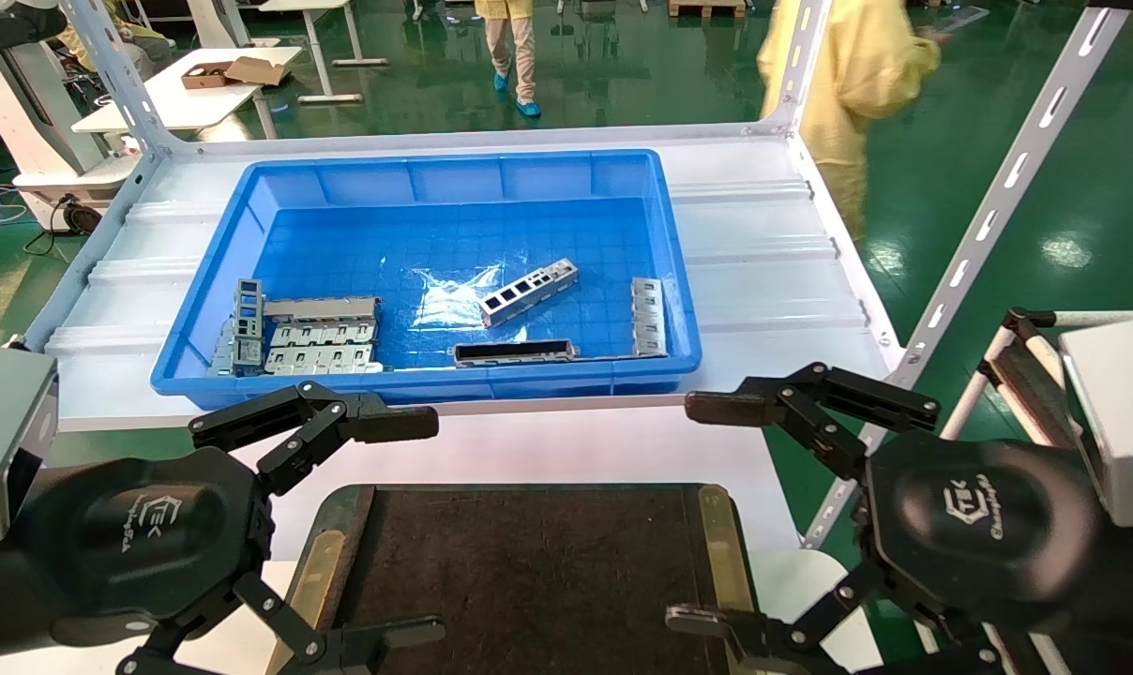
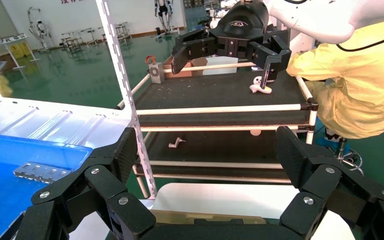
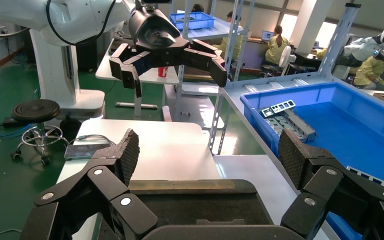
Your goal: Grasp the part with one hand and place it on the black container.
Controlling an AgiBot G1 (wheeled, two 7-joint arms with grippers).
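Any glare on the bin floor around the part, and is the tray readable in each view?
Head view: bright glare patch on the blue bin floor beside the part, whose dark windows stay legible; black container matt, evenly lit. Wrist views: the picture's bottom edge and each gripper's own body cut off most of the tray.

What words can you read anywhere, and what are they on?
White logo with a line of small lettering on the left gripper body: too blurred to read.
The same white logo and lettering on the right gripper body: also too blurred to read.
Red characters on the far wall in the left wrist view: cut off, unreadable.
Blue bin, part, black container: no text.
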